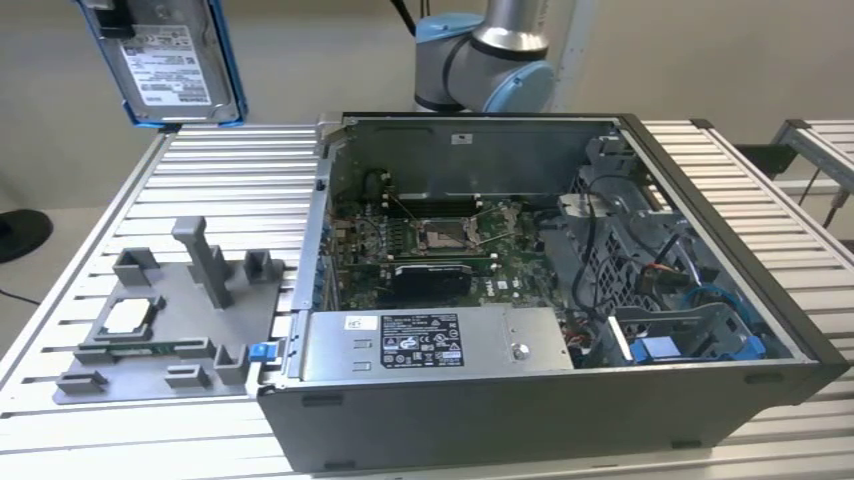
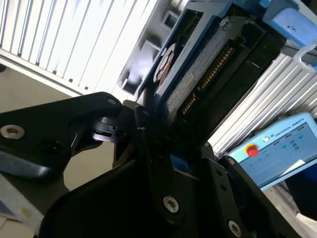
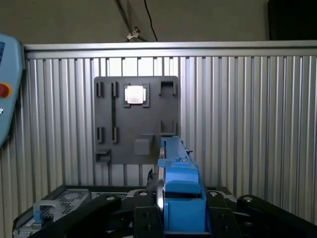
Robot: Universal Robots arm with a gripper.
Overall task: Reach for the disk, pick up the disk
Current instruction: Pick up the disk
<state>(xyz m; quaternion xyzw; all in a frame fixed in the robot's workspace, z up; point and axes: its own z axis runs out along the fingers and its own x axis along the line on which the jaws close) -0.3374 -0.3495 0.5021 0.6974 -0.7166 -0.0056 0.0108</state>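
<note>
Up in the exterior view's top left corner hangs the disk (image 1: pixel 174 65), a flat silver-grey metal hard drive framed in blue plastic, high above the ribbed metal bench (image 1: pixel 200 165) and the open dark-grey computer case (image 1: pixel 534 415). The second wrist view adds the grip: black fingers (image 2: pixel 146 144) drawn narrow, clamping the disk's edge.

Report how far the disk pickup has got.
Done: the reach and the lift; the disk hangs in the air, clear of the slatted table, at the exterior view's upper left. In hand: the gripper is clamped on the disk in the second wrist view. Left: nothing of the pickup, by these pictures.
</note>
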